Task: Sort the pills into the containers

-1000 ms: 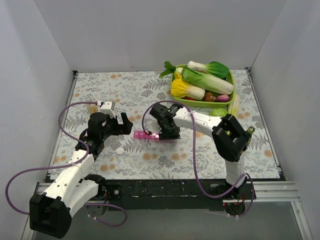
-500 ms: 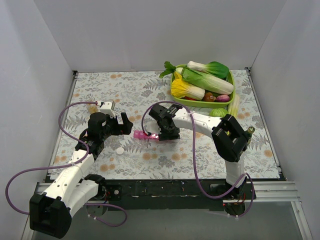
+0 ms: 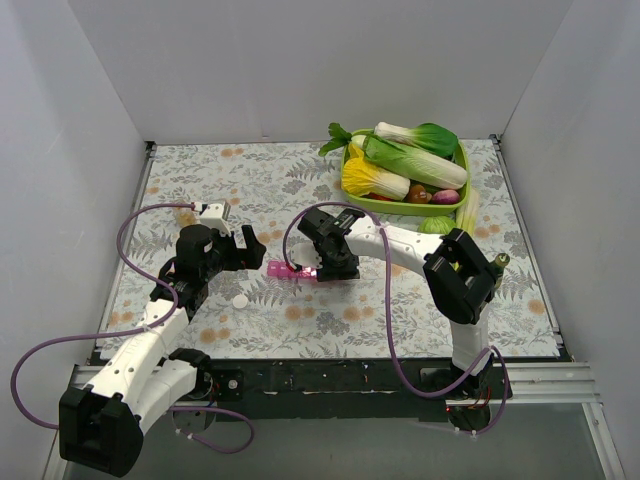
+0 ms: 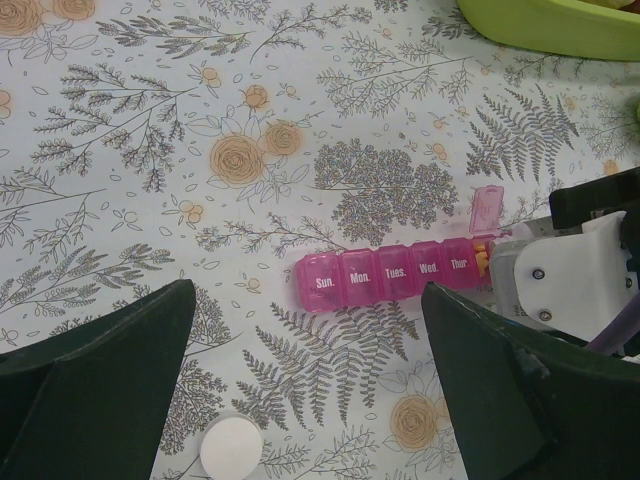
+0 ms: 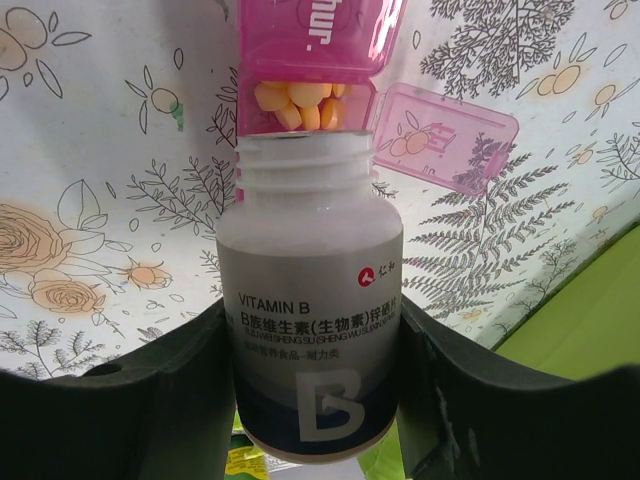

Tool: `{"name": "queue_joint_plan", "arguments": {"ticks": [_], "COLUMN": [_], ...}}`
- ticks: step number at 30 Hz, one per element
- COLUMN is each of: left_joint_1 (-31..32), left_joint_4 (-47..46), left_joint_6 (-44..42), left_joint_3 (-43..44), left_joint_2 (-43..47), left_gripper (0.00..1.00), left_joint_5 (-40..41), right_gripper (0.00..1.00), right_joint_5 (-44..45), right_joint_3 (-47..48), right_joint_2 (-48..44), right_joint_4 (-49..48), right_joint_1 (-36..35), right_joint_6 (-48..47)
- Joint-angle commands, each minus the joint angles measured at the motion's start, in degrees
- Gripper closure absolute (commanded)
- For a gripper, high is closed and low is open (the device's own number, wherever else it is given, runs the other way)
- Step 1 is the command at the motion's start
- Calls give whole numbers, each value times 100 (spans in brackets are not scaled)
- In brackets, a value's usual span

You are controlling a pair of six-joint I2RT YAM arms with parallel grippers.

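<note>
The containers, a pink pill-organizer strip [image 3: 284, 270] with day labels, lie on the floral mat between the two arms [image 4: 385, 275]. One compartment is open, its lid [image 5: 450, 140] flipped back, and yellow pills [image 5: 300, 105] fill it. My right gripper [image 5: 312, 325] is shut on an uncapped white Vitamin B bottle [image 5: 310, 250], tipped with its mouth at that open compartment. In the top view, the right gripper [image 3: 335, 262] is at the strip's right end. My left gripper [image 4: 310, 400] hangs open and empty, just left of the strip [image 3: 250, 245]. A white bottle cap [image 4: 231, 449] lies on the mat below it.
A green tray [image 3: 380, 203] piled with toy vegetables stands at the back right; its rim [image 4: 560, 30] shows in the left wrist view. Several vegetables lie beside the tray. White walls enclose the mat on three sides.
</note>
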State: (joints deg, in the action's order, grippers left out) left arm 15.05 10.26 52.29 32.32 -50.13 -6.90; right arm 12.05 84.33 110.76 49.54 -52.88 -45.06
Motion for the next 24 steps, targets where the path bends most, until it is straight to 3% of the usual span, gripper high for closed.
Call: {"name": "queue_joint_plan", "arguments": {"ticks": [1, 14, 24], "left_joint_1": [-46, -46, -46], "left_joint_4": [-77, -86, -103], "left_joint_6": [-79, -79, -61], "left_joint_3": [108, 108, 82], "left_joint_2": [91, 91, 82], "left_gripper": [2, 2, 2], "left_joint_5": [-57, -75, -145], "right_gripper": [96, 96, 96], "right_joint_5": [-107, -414, -1518], "right_joint_3": [66, -93, -312], "right_joint_2": [-134, -432, -1029], "right_joint_4": [-14, -120, -348], "right_joint_1": [50, 252, 533], "right_joint_6": [15, 67, 111]}}
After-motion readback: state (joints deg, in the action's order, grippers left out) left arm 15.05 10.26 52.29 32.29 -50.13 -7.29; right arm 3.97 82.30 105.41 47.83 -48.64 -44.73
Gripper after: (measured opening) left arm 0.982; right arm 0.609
